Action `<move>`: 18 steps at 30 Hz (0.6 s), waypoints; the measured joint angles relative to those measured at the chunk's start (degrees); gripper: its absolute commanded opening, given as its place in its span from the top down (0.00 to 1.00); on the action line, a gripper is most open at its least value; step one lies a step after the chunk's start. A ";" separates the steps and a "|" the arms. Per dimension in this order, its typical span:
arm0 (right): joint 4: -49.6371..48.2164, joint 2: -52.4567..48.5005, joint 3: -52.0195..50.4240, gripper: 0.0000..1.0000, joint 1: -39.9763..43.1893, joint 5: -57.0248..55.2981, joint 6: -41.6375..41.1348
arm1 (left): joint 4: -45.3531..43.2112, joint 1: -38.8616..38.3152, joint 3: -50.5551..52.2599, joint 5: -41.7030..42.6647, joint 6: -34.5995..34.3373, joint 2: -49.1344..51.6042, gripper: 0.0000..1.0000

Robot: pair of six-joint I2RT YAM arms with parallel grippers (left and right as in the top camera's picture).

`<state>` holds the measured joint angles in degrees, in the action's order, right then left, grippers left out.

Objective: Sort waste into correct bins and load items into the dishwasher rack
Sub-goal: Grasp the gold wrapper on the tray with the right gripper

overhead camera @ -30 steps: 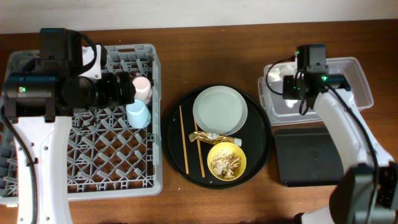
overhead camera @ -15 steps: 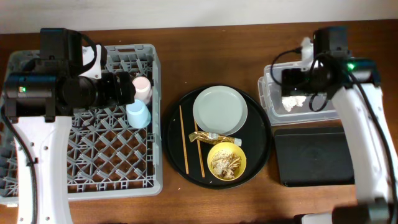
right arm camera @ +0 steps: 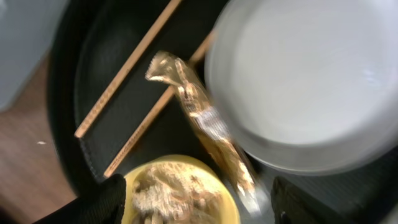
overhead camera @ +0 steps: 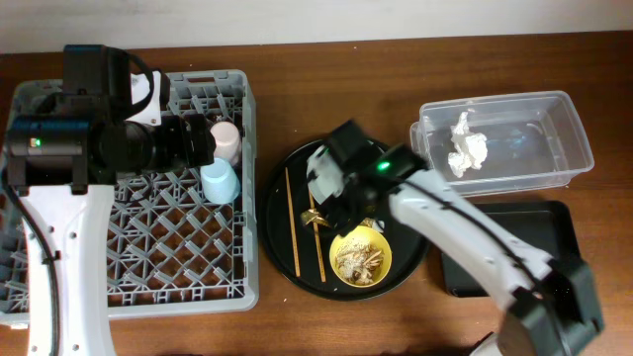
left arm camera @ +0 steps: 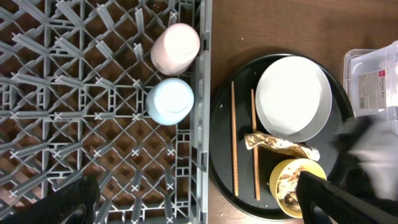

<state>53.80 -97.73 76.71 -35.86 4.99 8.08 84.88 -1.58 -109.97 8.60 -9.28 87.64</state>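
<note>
My right gripper (overhead camera: 346, 201) is open and empty above the gold-brown wrapper (right arm camera: 199, 118), which lies between the pale plate (right arm camera: 305, 81) and the yellow bowl (right arm camera: 180, 193) of food scraps. Two chopsticks (overhead camera: 292, 222) lie to the left of the wrapper. The white tissue (overhead camera: 467, 148) lies in the clear tub (overhead camera: 534, 158). The shallow black tray (overhead camera: 549, 247) is partly under my right arm. My left gripper (overhead camera: 196, 143) is open and empty over the grey rack (overhead camera: 148, 247). The pink cup (left arm camera: 176, 48) and the blue cup (left arm camera: 170, 101) stand in the rack.
The plate, bowl, wrapper and chopsticks all lie on a large round black tray (overhead camera: 282, 247) between the rack and the bins. My right arm crosses above that tray and the shallow black tray.
My right arm has swung from the clear tub to above the round tray, leaving the tissue in the tub. My left arm has not moved.
</note>
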 measured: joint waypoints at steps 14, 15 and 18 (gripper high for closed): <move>-8.66 -11.96 -2.80 0.67 -1.46 -1.03 2.62 | -0.02 0.00 0.00 0.00 0.00 0.00 0.01; -8.66 -11.96 -2.80 0.79 -1.46 -1.14 2.56 | 0.00 0.00 0.00 0.00 0.00 0.00 0.01; -8.48 -11.96 -2.80 0.96 -1.46 -1.27 2.43 | -0.02 0.00 0.00 0.00 0.00 0.00 0.01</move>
<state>45.32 -109.69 73.91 -37.32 3.73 10.50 84.86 -1.58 -109.97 8.60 -9.28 87.64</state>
